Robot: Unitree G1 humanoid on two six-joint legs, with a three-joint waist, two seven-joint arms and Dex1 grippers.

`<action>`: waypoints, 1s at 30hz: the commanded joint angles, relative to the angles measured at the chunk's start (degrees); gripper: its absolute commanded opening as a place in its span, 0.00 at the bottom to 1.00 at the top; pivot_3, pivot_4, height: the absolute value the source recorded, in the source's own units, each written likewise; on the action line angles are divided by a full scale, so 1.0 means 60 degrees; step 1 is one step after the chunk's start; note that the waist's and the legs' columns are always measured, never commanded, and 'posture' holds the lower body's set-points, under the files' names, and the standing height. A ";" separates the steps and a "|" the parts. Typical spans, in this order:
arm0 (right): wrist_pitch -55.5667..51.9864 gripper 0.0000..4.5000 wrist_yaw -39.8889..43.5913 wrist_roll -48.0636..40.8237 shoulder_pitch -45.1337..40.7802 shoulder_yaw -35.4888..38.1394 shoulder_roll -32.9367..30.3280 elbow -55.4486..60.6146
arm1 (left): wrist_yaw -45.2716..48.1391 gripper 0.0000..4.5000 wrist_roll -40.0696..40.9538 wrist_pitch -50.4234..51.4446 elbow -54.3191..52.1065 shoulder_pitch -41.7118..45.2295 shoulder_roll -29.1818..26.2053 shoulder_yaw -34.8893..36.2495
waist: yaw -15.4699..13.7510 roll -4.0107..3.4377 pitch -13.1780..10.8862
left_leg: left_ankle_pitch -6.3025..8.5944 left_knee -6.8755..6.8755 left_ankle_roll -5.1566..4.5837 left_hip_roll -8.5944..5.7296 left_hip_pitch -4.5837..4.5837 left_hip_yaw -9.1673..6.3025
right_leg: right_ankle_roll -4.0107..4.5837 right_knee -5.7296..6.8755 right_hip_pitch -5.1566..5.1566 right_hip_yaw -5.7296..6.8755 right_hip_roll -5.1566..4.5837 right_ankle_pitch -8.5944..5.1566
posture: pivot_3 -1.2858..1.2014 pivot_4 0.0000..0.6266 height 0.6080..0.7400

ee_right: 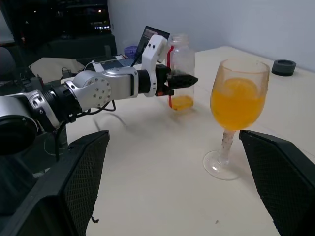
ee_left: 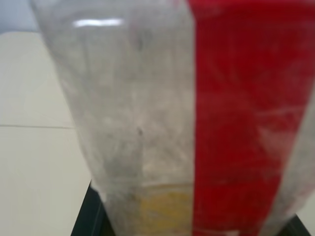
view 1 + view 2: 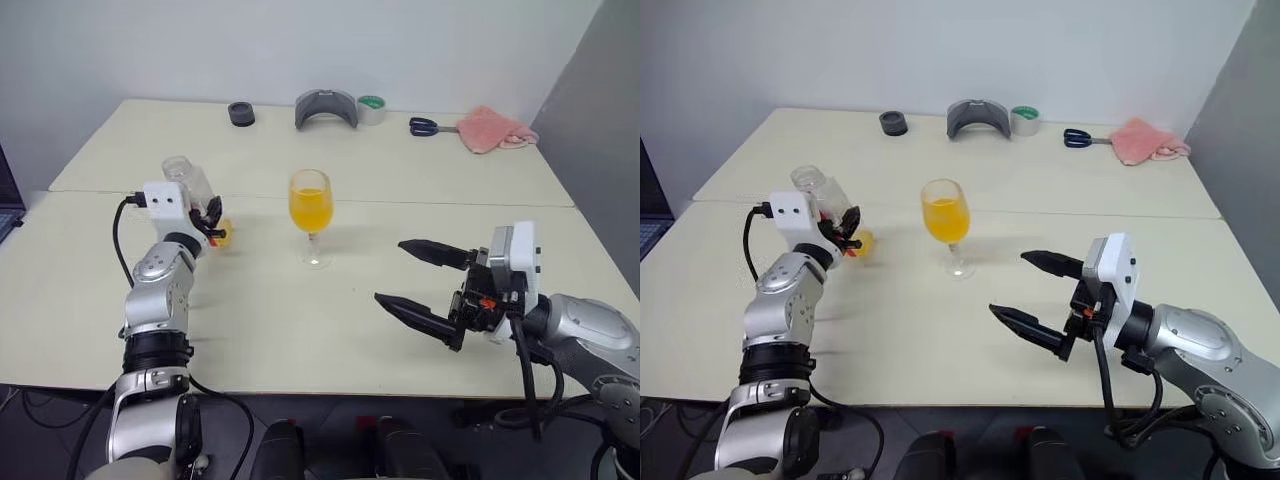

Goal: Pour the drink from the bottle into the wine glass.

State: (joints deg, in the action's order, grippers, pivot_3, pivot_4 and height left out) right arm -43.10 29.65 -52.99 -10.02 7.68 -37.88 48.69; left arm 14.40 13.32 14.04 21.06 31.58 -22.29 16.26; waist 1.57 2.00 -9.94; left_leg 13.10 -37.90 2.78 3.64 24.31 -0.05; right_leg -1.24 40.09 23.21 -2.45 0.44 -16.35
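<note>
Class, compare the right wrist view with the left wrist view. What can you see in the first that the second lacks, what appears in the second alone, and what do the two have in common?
In the right wrist view alone: the wine glass holding orange drink, the left gripper with jaws shut on the upright, capless bottle, a black ring far back on the table, and the right gripper's open jaws.

In the left wrist view alone: a close look at the bottle's red label strip.

Shared: the bottle, the drink left at its bottom, and the pale table.
</note>
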 commanded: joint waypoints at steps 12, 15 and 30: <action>-0.0424 1.00 -0.1932 -0.1146 -0.0992 -0.0095 -0.0185 0.0897 | 0.0048 0.58 -0.0274 -0.0925 0.0282 -0.0299 0.0038 -0.0234 | -0.0004 0.0001 0.0001 | 0.0000 0.0003 0.0000 0.0000 -0.0001 0.0002 | -0.0001 -0.0002 0.0000 -0.0003 0.0001 0.0000 | 0.52 0.24 1.00; -0.0550 1.00 -0.2421 -0.1517 -0.1080 -0.0105 -0.0323 0.1123 | 0.0042 0.79 -0.0219 -0.0812 0.0173 -0.0475 0.0021 -0.0172 | -0.0001 0.0001 0.0001 | 0.0000 0.0004 0.0000 0.0000 -0.0002 0.0002 | -0.0001 -0.0002 -0.0001 -0.0004 0.0001 0.0000 | 0.52 0.24 1.00; 0.0421 1.00 -0.3513 0.0619 0.2935 -0.0002 0.0247 0.1560 | -0.0014 1.00 0.0753 0.1737 -0.4476 -0.4089 0.0214 0.0040 | 0.0003 0.0014 0.0013 | 0.0001 0.0014 0.0001 0.0005 -0.0015 0.0008 | -0.0019 -0.0014 -0.0010 -0.0012 -0.0003 -0.0011 | 0.52 0.24 1.00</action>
State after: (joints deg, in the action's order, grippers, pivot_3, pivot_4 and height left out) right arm -42.04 11.28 -51.31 6.20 6.51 -37.22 52.83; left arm 14.37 16.03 22.52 -0.09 8.33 -21.32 15.77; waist 1.59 2.08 -9.86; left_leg 13.11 -37.81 2.79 3.67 24.22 0.01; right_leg -1.37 39.99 23.15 -2.53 0.42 -16.42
